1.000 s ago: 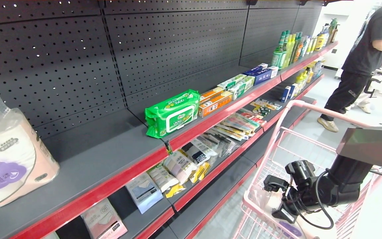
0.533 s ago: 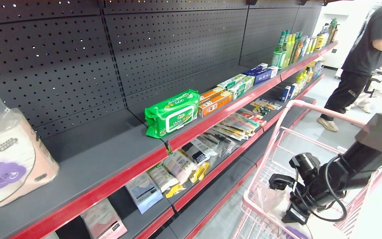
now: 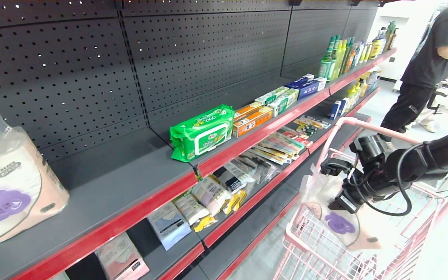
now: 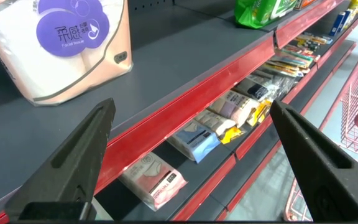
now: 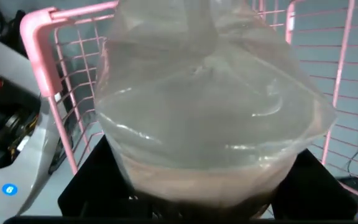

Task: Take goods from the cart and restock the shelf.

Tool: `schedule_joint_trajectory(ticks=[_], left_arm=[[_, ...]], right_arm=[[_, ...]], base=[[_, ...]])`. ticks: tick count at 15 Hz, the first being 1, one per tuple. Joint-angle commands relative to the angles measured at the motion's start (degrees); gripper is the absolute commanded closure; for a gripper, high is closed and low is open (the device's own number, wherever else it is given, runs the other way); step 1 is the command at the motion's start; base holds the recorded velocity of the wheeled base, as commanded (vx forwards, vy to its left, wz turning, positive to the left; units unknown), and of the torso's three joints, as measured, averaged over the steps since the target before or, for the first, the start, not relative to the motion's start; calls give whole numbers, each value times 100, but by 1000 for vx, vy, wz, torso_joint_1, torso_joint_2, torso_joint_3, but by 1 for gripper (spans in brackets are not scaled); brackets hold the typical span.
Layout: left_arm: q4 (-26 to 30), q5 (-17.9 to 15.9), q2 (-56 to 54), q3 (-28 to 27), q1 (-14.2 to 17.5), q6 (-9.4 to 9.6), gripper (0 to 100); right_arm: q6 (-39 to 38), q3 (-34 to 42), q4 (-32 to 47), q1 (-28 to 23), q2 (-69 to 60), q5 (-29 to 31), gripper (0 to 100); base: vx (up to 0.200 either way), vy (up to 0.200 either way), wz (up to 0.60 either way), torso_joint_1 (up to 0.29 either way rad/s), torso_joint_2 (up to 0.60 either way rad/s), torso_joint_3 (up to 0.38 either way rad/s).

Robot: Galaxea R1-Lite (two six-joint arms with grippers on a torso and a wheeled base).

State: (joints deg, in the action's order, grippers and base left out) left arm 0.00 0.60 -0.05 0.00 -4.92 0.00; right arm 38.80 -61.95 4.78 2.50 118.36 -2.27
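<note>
Plastic-wrapped pack of white and pink toilet rolls with a purple label (image 3: 340, 225) hangs over the near end of the pink wire cart (image 3: 309, 249). The right pincer (image 3: 335, 186) is clamped on the body of the pack. The left pincer (image 4: 191, 106) is spread wide with nothing in it, above the dark grey, red-edged shelf (image 3: 130, 182), near a matching pack of toilet rolls (image 3: 10, 186) standing there.
</note>
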Motion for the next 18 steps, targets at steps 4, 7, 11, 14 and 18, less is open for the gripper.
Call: schedule_joint_trajectory(ticks=[4,7,11,14,18], left_arm=[[0,2,5,0,0,0,0],[0,2,5,0,0,0,0],[0,2,5,0,0,0,0],[0,2,5,0,0,0,0],[0,2,5,0,0,0,0]], right_arm=[[-259,263,-12,-364,-1517,-11,100],[-584,491,-12,-355,-2185,-46,100],[-549,1212,-3,-364,-3504,-28,100],[-567,1616,-30,-373,-4312,104,100],[-567,2029,-21,-601,-5033,253,100]], base=[[0,0,0,0,0,0],[0,0,0,0,0,0],[0,0,0,0,0,0],[0,0,0,0,0,0],[0,0,0,0,0,0]])
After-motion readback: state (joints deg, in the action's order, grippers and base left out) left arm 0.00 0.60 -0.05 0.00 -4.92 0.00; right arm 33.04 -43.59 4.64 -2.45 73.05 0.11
